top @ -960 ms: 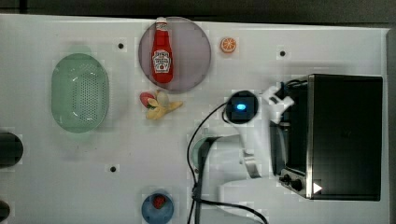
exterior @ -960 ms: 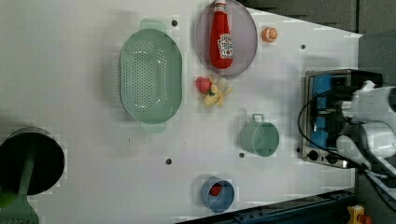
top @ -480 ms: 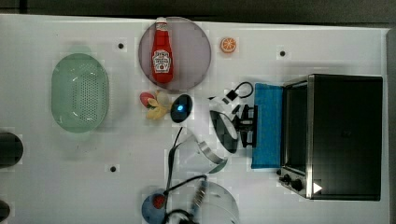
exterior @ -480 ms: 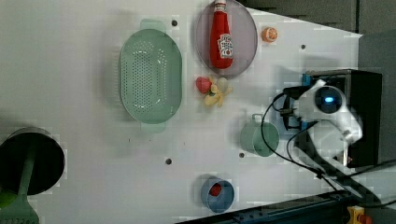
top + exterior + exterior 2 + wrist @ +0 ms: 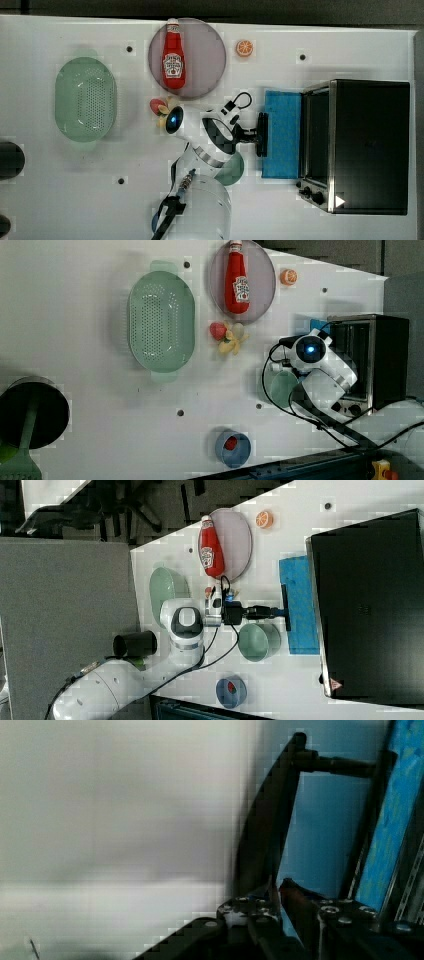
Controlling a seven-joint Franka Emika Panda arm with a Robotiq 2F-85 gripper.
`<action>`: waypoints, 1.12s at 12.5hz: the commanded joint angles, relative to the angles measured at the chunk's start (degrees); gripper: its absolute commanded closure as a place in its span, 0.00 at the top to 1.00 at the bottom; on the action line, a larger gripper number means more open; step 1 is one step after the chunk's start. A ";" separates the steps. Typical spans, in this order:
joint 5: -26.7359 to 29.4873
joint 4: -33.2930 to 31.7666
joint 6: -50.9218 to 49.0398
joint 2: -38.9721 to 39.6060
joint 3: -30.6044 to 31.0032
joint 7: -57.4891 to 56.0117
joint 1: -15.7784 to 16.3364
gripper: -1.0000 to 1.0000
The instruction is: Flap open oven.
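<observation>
In the top view the oven [image 5: 370, 145] stands at the top view's right end of the white bench [image 5: 310, 30], its black top toward the camera and its blue glass door [image 5: 282, 134] folded down flat on the bench toward the top view's left. The dark bar handle [image 5: 261, 134] runs along the door's free edge, and the pincer [image 5: 255, 134] meets it about midway, its jaws nearly closed around the bar. Left of the arm lie a small heap of toy fruit [image 5: 161, 111], a red ketchup bottle [image 5: 173, 57] on a round grey plate [image 5: 205, 57], an orange slice [image 5: 244, 48] and a green colander [image 5: 86, 105]. In the left view the oven [image 5: 385, 360] sits at the left view's right side with the white arm in front of it, so the door is mostly hidden; a green cup [image 5: 281, 387] stands just beside the arm and a blue bowl [image 5: 233, 448] holds something red nearer the bench's edge. In the right view the oven [image 5: 370, 600] fills the right view's right side, the door [image 5: 300, 605] lies flat, and the pincer [image 5: 277, 612] reaches level to the handle [image 5: 285, 607], with the green cup [image 5: 258, 641] just beside it. In the wrist view the dark fingers [image 5: 300, 900] sit on either side of the bar [image 5: 270, 830], apparently clasping it, against the blue glass [image 5: 320, 830].
</observation>
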 commanded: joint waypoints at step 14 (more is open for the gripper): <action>32.61 1.47 0.52 -23.95 -1.68 4.51 -0.60 0.17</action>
